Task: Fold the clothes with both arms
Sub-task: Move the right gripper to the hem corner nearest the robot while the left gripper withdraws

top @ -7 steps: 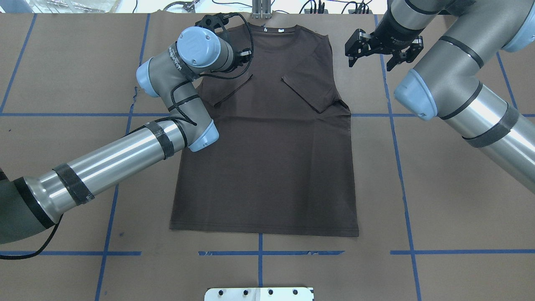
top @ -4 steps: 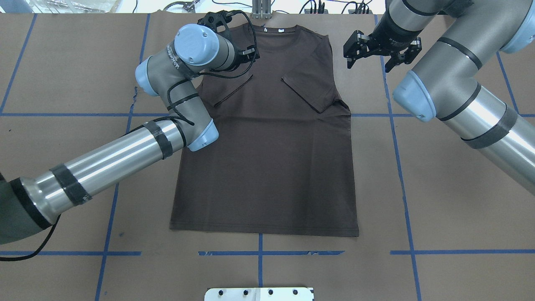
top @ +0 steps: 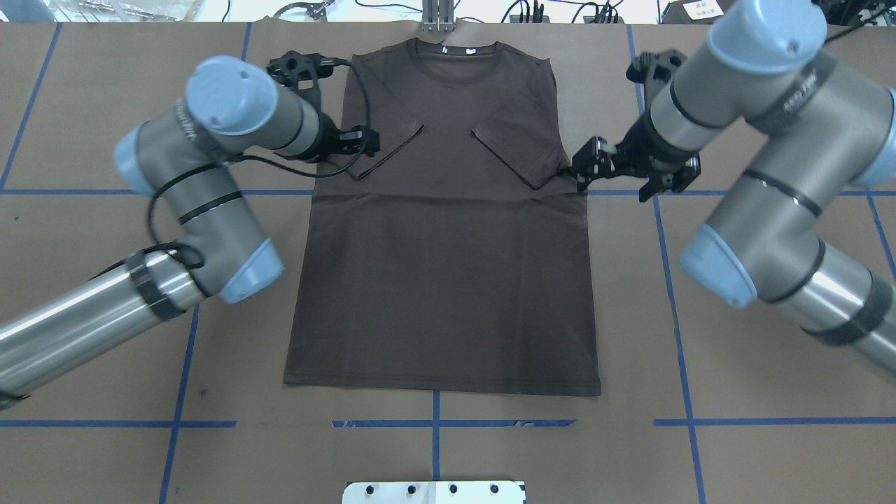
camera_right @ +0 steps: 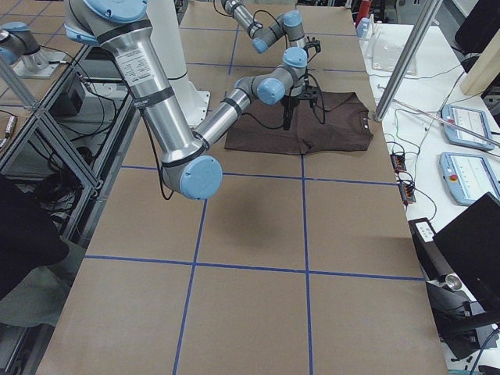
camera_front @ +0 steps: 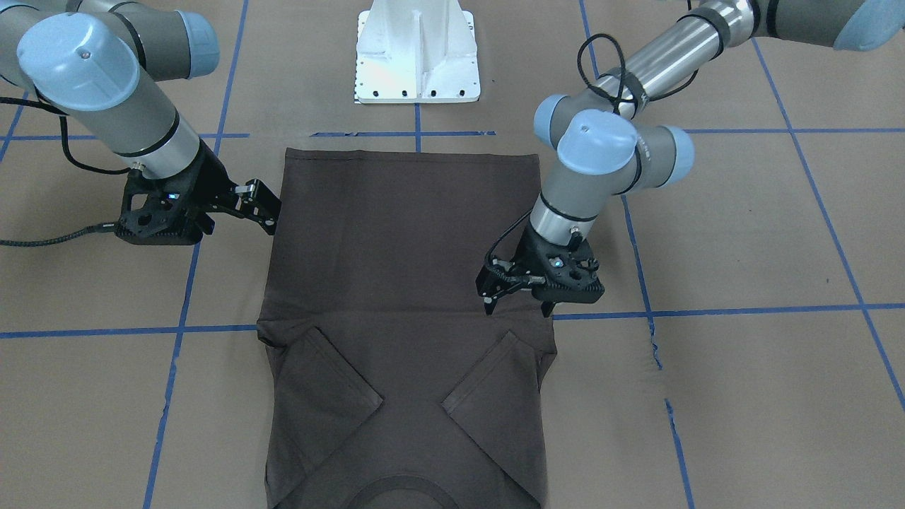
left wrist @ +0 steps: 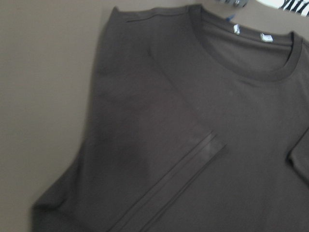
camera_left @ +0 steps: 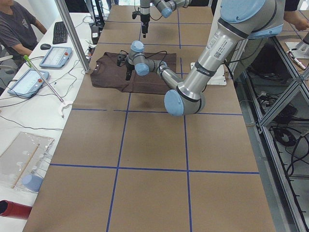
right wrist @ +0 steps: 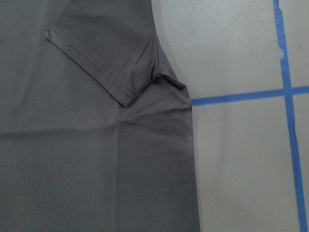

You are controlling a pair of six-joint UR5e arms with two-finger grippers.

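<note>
Overhead exterior: dark brown-grey short-sleeved fabric T-shirt (top: 448, 280) lies flat on the brown table (top: 735, 392). Left tool (camera_front: 518, 305) and right tool (top: 612, 187) are both spread, one at each of its folded-in sleeves.

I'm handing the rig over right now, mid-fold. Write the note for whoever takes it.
Left claw: open, empty, above the T-shirt near its side edge, by the left sleeve.
Right claw: open, empty, at the opposite side edge by the right sleeve.
T-shirt lies flat on the table, collar away from the robot.
Done: both sleeves folded inward onto the chest.
Left: the body folds; nothing is gripped yet.
</note>
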